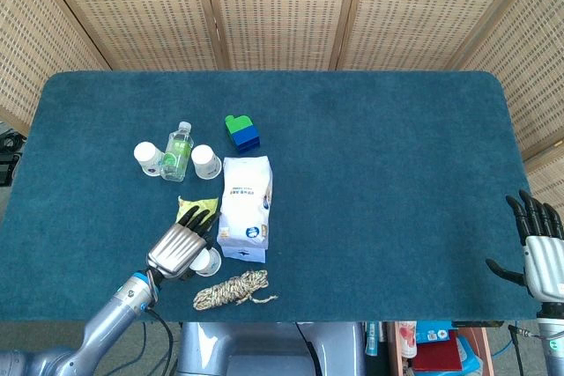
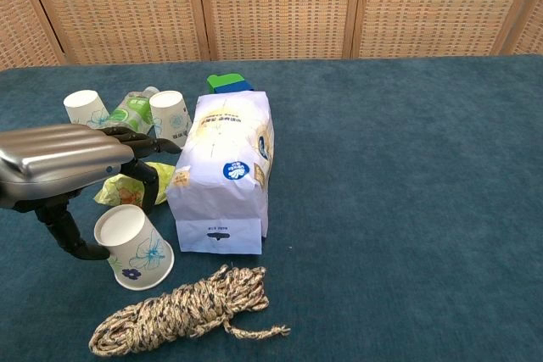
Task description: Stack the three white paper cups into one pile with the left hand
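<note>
Nothing stacked yet — three cups [image 2: 133, 243] lie well apart. Left hand [image 2: 64, 163] hovers over nearest cup, thumb and fingers [image 2: 149, 186] around it.

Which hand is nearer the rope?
Left. The left hand hovers just up-left of the rope, over a cup; the right hand sits at the table's far right edge.

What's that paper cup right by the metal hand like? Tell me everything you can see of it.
The paper cup is white with a blue flower print on its side. It looks like thin paper, and no dents show. It sits upside down and tilted, wide rim toward the table, flat base up. It lies near the front edge, left of the white bag and just behind the coil of rope. The left hand reaches over it, thumb and fingers on either side; whether they grip it yet is unclear.
</note>
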`<state>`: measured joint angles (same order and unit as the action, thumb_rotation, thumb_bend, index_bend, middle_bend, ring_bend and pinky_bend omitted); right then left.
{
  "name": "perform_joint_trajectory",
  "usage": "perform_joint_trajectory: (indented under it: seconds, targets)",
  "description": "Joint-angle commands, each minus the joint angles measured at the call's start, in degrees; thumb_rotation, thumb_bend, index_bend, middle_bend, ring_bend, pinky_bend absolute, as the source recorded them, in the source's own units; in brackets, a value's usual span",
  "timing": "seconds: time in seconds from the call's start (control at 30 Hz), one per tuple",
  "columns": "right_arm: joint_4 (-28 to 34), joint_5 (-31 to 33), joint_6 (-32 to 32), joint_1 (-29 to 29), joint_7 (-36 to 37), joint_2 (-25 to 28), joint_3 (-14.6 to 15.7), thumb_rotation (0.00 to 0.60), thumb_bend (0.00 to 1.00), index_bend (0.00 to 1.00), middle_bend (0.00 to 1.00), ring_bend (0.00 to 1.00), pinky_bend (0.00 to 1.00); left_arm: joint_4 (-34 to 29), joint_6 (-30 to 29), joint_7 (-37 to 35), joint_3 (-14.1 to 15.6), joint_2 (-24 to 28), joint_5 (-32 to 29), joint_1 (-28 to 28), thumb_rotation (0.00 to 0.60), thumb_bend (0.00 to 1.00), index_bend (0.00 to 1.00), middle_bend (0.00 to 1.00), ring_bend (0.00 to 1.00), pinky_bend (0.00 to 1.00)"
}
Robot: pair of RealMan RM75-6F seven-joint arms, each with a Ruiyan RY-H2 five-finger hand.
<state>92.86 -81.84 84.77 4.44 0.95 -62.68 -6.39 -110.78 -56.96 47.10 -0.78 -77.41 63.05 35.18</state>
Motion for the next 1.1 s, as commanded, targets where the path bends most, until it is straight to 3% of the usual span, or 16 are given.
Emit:
perform_joint_trajectory:
  seconds: [0.03,0.33,0.7,0.9,1.1]
  targets:
    - [0.0,-0.1,0.1,0.0,0.0,-0.1,0.0,0.600,0.00,0.00,0.00,0.00,0.00,0.1,-0.4,-0.4,0.3,0.0,0.2,0.1,0.600,0.22,0.50,0.00,0.00,0.00]
    - [-0.1,0.0,0.0,-0.1,0.0,-0.1,0.0,0.600,0.00,0.00,0.00,0.00,0.00,-1.8,-2.6,-3.4,-0.3,2.6,2.5,0.3,0.600,0.22,0.50,0.00,0.00,0.00]
    - [-0.2,-0.1,-0.2,0.0,-0.1,-0.2,0.1,0.600,0.00,0.00,0.00,0.00,0.00,-6.1,-3.8,-8.7,-4.0,14.3,3.4,1.5,0.600,0.22,0.50,0.00,0.00,0.00]
    - [-0.3,0.5,-0.8,0.1,0.5,-0.2,0.0,0.600,0.00,0.00,0.00,0.00,0.00,-4.6,-2.7,-12.7,-6.8,16.6,0.6,2.9,0.600,0.22,0.50,0.00,0.00,0.00]
    - [-0.9,1.0,-1.9,0.5,1.2,-0.3,0.0,0.600,0.00,0.00,0.00,0.00,0.00,0.8,-1.5,-14.7,-10.0,15.0,-2.7,5.8,0.600,0.22,0.50,0.00,0.00,0.00]
